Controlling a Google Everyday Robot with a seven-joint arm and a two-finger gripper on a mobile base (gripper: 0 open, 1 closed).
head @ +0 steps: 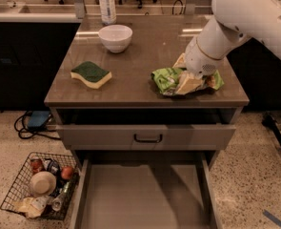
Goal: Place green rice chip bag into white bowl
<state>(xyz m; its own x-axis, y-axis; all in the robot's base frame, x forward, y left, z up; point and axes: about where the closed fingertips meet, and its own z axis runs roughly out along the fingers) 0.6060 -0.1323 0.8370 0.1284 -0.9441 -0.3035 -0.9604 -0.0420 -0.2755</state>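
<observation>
Gripper: the gripper (pixel 185 80) is down on the green rice chip bag (pixel 165 80), under the white arm (pixel 240 13) coming in from the right; it is pinching the bag, not only resting on it
Bag: crumpled on the front right of the table (pixel 130 92), close to the front edge, its right end near the right edge
Bowl: the white bowl (pixel 115 37) stands upright at the back, left of centre, just in front of a clear bottle (pixel 106 4)
Room between: bare tabletop from bag to bowl
Sponge: green-and-yellow sponge (pixel 91 74) front left, well apart from the bag
Below: upper drawer (pixel 148 137) slightly out, bottom drawer (pixel 142 190) pulled fully open
Floor: wire basket (pixel 21 185) of oddments at lower left
</observation>
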